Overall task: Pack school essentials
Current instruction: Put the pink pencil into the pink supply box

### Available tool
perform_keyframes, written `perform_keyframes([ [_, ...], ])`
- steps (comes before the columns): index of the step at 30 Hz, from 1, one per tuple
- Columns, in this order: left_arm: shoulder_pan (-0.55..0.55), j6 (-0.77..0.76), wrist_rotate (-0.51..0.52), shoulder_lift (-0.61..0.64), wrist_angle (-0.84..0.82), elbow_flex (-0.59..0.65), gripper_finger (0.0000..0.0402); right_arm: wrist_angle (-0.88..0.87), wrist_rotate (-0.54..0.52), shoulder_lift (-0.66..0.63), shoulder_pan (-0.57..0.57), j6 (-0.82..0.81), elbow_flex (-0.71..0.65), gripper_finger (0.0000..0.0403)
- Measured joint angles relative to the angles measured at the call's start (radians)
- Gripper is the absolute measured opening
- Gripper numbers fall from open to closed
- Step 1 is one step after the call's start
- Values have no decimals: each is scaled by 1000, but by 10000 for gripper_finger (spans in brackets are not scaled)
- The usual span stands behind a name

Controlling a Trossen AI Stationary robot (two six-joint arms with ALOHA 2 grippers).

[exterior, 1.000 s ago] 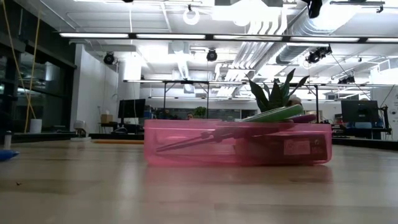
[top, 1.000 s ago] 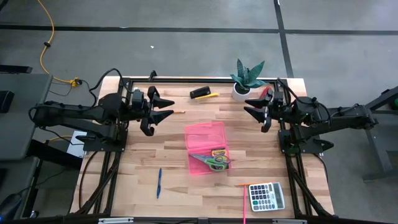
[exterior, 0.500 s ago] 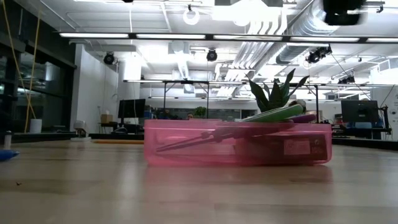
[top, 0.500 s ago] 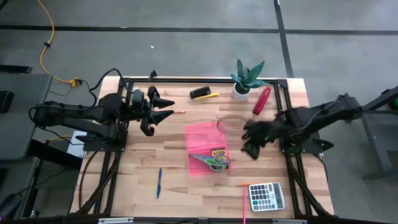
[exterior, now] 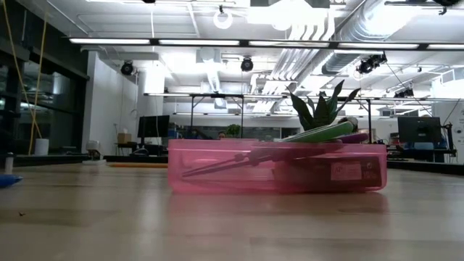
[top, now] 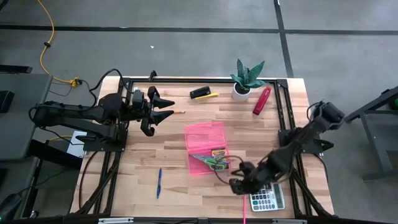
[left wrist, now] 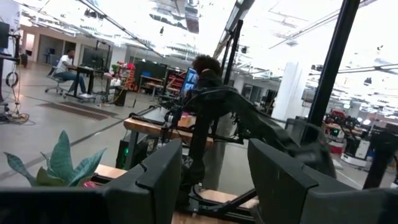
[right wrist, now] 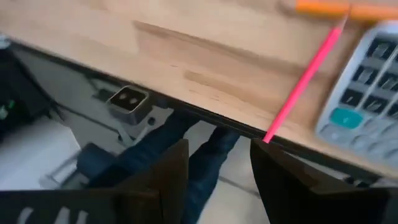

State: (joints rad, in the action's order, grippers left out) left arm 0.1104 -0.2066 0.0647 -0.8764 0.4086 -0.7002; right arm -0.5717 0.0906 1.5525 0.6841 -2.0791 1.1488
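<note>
At the left of the high view the left gripper (top: 163,111) sits above the upper left part of the table (top: 143,162), its fingers partly open and holding nothing. Just beside its tips lies a short orange pencil (top: 179,112). Lower down, in the lower left of the table, a blue pen (top: 159,183) lies alone on the wood.

In the middle stands the translucent pink tray (top: 205,135), with green-handled scissors (top: 213,162) and a small crayon box (top: 218,152) in its lower end (the low view shows the scissors (exterior: 232,162) through the pink wall). Above it, near the table's top edge, lie a black object with a yellow pencil (top: 203,94).

Right of centre, at the top, a potted green plant (top: 247,77) stands beside a red object (top: 262,100). In the lower right the right gripper (top: 239,180) hangs over the table just left of a calculator (top: 267,196), fingers partly open and empty. A pink-red pencil (right wrist: 305,82) lies beside the calculator, reaching the table's edge, with an orange pencil (right wrist: 339,8) nearby.
</note>
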Motion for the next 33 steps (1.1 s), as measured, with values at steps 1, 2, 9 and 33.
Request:
perform_keyframes([
  [1,0,0,0,0,-1,0,172,22,0,28,12,-43,0,165],
  [2,0,0,0,0,-4,0,172,47,0,56,25,-81,0,165],
  [9,0,40,0,0,-39,0,172,82,113,215,69,-209,-2,165],
  [33,0,61,9,0,-46,0,172,-17,127,313,47,-235,-2,165],
])
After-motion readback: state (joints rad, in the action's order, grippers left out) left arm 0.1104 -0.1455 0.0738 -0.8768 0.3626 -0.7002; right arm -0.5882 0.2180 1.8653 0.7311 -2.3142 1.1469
